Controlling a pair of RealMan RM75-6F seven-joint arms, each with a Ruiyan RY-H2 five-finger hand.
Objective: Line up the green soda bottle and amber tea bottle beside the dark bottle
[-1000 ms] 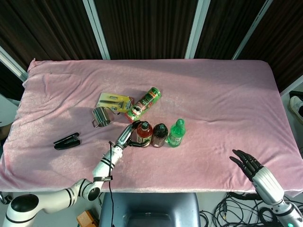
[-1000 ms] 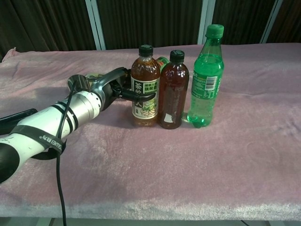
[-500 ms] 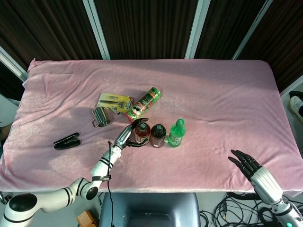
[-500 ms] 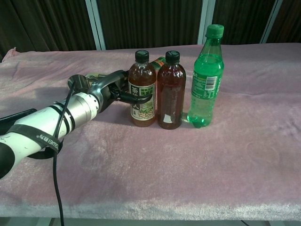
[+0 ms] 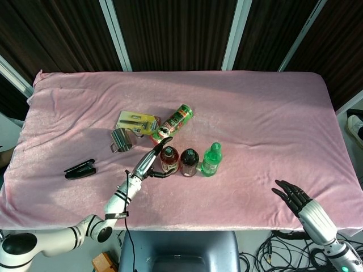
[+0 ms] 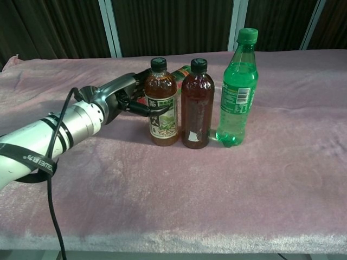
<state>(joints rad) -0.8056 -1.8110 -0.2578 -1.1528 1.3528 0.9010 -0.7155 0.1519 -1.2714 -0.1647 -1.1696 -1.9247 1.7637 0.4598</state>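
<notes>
Bottles stand upright, caps up, in a row on the pink cloth (image 6: 282,179): amber tea bottle (image 6: 163,105), dark bottle (image 6: 196,108) close to it, green soda bottle (image 6: 237,92) just beside. Left hand (image 6: 122,97) is open at the tea bottle; right hand (image 5: 295,198) hangs spread, holding nothing.

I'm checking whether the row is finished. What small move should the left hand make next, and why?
Probably keep backing the open left hand away. The tea bottle stands upright beside the dark bottle, with the green bottle on its other side, so the row looks done.
</notes>
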